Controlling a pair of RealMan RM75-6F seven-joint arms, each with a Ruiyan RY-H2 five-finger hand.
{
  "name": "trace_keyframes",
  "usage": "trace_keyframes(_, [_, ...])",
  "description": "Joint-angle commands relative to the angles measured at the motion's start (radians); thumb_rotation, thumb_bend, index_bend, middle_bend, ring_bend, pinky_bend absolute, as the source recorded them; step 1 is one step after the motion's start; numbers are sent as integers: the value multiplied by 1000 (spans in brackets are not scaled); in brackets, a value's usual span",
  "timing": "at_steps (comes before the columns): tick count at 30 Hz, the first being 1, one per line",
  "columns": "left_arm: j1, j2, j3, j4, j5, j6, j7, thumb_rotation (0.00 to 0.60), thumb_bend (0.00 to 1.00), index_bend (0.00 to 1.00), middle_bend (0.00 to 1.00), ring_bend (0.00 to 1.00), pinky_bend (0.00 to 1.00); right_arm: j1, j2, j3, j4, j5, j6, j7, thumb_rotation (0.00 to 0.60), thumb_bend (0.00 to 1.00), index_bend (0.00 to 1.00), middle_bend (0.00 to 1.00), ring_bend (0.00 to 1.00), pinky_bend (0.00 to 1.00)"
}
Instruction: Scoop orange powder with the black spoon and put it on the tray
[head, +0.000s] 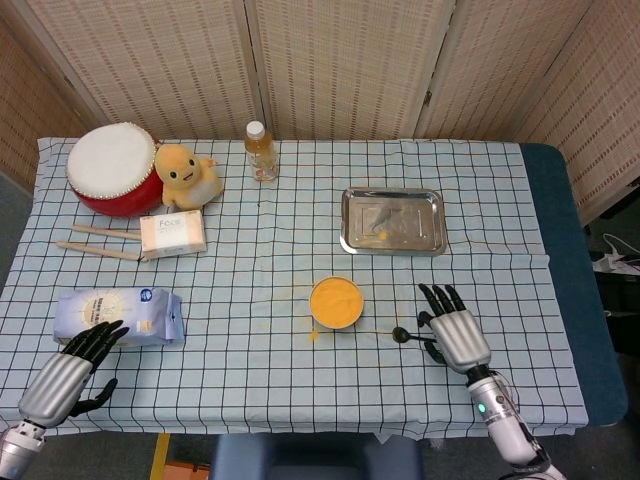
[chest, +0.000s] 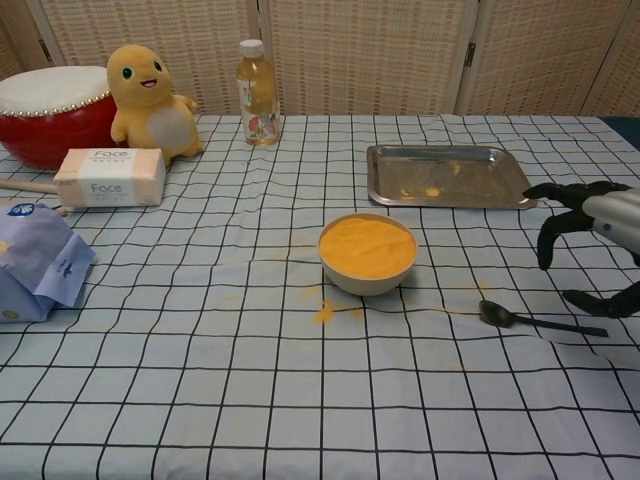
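Observation:
A small bowl of orange powder (head: 335, 302) (chest: 367, 250) sits near the table's middle. The black spoon (head: 400, 334) (chest: 497, 315) lies flat just right of it, handle pointing right. The steel tray (head: 420, 215) (chest: 480, 180) lies farther back with a few orange specks on it. My right hand (head: 455, 335) (chest: 590, 235) hovers over the spoon's handle, fingers spread and holding nothing. In the head view the hand hides most of the handle. My left hand (head: 70, 375) hovers open at the near left edge, out of the chest view.
A blue bag (head: 120, 315) lies just beyond my left hand. At the back left are a red drum (head: 112, 168), yellow plush (head: 185, 175), tissue box (head: 172, 232), drumsticks (head: 95, 245) and a bottle (head: 260, 150). Spilled powder (chest: 323, 314) dots the cloth by the bowl.

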Motion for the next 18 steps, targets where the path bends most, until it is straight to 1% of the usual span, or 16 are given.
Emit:
trace_keyframes(1, [0,5,3,4,2,2,-12,600,447,0,0,0,130,31,-77,8,47,45,-3,-77,600,296,461,0,0,0])
trace_keyframes(7, [3,14,7,9,1,6,-33,600,447,0,0,0,130,49,-131,5,75,96,-2,-136,600,297,473,0,0,0])
trace_keyframes(12, [11,23,9,10,-6,12,-38,600,446,0,0,0,129,54,-146,-4,91,139,3,-171,600,297,465,0,0,0])
trace_keyframes(18, [16,28,10,9,-5,19,-40,600,447,0,0,0,130,54,-156,-16,111,168,14,-186,600,297,492,0,0,0])
